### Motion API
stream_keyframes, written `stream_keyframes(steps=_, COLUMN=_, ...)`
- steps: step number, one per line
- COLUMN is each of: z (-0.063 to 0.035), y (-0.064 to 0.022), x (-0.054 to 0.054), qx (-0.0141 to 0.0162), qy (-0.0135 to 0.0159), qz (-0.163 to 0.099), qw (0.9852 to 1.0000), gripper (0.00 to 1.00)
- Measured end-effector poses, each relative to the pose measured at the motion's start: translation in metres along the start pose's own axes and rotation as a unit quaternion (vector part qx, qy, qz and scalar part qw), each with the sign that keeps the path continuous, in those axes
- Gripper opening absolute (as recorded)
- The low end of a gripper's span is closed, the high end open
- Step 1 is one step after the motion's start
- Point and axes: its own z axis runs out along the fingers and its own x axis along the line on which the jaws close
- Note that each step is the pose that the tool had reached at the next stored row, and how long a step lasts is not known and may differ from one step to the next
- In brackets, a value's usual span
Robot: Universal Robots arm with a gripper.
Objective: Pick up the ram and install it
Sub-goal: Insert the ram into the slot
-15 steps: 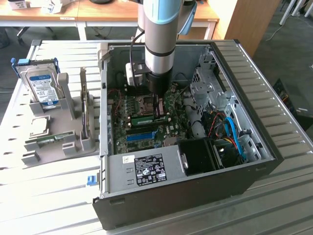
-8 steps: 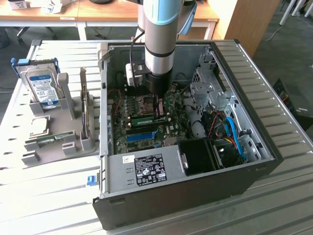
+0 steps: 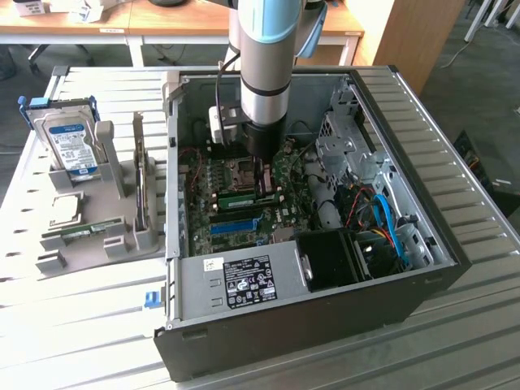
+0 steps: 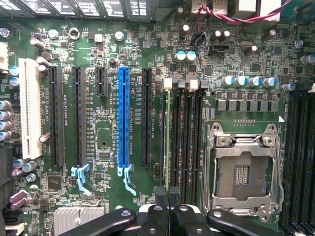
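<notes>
Pinching the ram (image 4: pixel 167 137) by its top edge, our claw (image 4: pixel 168 196) sits clamped on it — light, stiff, brittle, we judge — standing edge-up at twelve o'clock from the blue slot (image 3: pixel 236 224) in the exterior view.

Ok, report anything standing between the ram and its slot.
Nothing visible does. The ram, with the end effector shut on it, stands edge-on along the memory slot nearest the blue slot. The neighbouring slots are bare. Whether the ram is fully seated cannot be told.
</notes>
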Motion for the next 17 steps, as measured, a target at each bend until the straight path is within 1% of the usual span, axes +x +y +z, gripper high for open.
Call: stream_keyframes(steps=17, z=0.0005, y=0.0001, x=0.0001, qx=-0.0001, qy=0.0000, qz=0.000, qw=1.0000, gripper=0.12)
